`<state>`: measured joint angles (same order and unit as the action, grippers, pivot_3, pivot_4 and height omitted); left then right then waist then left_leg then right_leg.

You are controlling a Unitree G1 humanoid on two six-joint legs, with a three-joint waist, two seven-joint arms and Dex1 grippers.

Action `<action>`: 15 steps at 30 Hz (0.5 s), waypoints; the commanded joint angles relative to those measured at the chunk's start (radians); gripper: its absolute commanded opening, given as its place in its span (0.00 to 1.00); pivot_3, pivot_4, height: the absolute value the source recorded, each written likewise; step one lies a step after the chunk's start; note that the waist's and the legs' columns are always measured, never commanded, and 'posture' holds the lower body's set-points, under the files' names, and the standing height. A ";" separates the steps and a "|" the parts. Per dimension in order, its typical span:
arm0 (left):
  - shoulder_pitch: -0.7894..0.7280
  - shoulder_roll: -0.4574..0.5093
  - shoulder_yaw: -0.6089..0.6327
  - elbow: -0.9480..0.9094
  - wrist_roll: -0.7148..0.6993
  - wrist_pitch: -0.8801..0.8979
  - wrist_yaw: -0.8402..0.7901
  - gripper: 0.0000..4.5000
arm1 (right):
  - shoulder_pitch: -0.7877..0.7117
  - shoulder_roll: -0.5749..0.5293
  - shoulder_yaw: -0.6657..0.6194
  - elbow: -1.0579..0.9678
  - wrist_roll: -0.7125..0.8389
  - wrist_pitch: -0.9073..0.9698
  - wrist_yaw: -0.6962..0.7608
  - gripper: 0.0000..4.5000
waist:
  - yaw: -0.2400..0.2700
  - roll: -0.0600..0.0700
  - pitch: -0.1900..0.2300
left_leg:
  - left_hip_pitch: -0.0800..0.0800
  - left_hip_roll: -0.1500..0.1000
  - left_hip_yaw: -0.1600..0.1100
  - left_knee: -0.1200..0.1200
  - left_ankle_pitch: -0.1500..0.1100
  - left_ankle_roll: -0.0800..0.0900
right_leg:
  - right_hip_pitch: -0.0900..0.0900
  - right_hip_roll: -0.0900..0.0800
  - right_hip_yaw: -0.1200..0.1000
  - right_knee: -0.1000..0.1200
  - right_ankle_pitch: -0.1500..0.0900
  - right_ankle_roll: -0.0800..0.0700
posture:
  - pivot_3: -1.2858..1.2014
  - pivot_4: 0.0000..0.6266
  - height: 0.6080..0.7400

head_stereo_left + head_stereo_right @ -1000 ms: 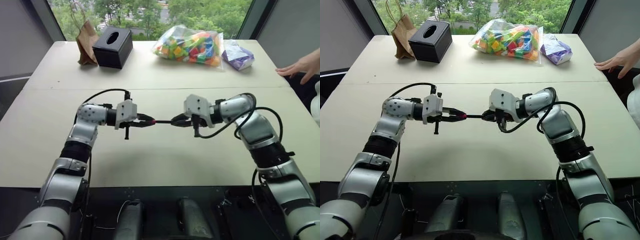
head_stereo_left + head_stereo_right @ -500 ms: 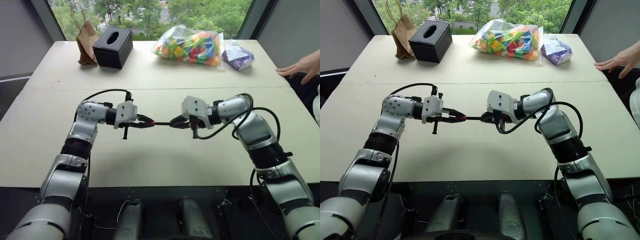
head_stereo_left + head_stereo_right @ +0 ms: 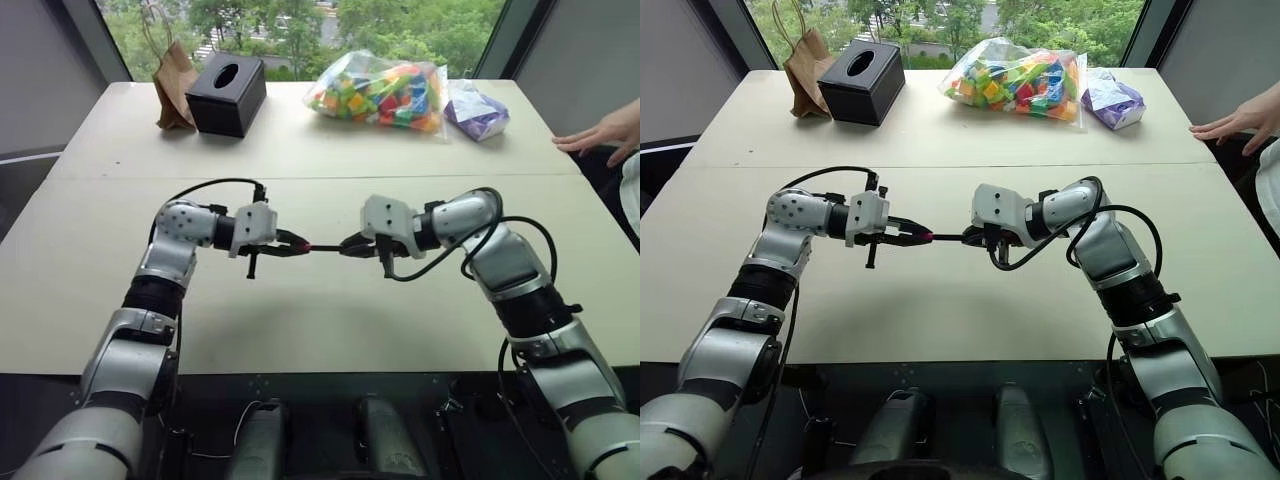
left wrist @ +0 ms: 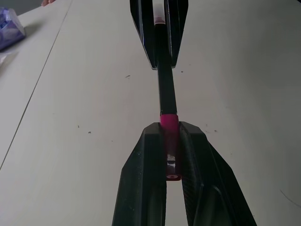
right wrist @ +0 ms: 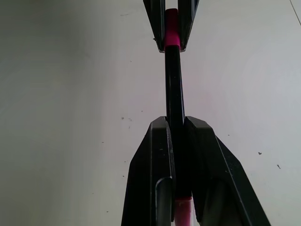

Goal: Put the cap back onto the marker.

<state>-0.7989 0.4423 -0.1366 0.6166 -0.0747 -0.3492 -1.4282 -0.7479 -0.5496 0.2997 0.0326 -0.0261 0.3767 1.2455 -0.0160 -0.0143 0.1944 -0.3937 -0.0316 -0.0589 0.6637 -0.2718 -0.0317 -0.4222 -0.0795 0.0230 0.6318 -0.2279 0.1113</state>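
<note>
Cap point(image 4: 169, 123) in left end effector point(image 4: 170, 136), meeting marker point(image 4: 165, 87)

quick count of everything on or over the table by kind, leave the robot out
marker: 1
cap: 1
black tissue box: 1
brown paper bag: 1
clear bag of coloured blocks: 1
small purple bag: 1
person's hand: 1
total: 7

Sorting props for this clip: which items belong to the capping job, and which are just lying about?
In the job:
- cap, in left end effector
- marker, in right end effector

Lying about:
- tissue box
- paper bag
- bag of coloured blocks
- purple packet
</note>
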 commanded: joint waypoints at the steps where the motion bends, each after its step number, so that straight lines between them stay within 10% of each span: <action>1: -0.076 -0.095 -0.011 -0.114 -0.076 -0.001 0.032 0.00 | -0.026 0.094 0.076 -0.111 0.061 -0.051 0.025 0.00 | 0.000 0.000 0.000 | 0.000 0.000 0.000 0.000 0.000 0.000 | 0.000 0.000 0.000 0.000 0.000 0.000 | 0.52 0.24 1.00; 15: -0.080 -0.106 -0.043 -0.134 -0.035 -0.004 0.015 0.00 | -0.049 0.111 0.080 -0.116 0.046 -0.059 0.029 0.00 | 0.000 0.000 0.000 | 0.000 0.000 0.000 0.000 0.000 0.000 | 0.000 0.000 0.000 0.000 0.000 0.000 | 0.52 0.24 1.00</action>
<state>-0.7991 0.4309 -0.1309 0.5936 -0.0660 -0.3045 -1.4280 -0.7499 -0.5419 0.2955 0.0319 -0.0441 0.3766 1.2493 -0.0161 -0.0143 0.1944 -0.3938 -0.0316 -0.0589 0.6637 -0.2718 -0.0317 -0.4223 -0.0794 0.0230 0.6319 -0.2279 0.1113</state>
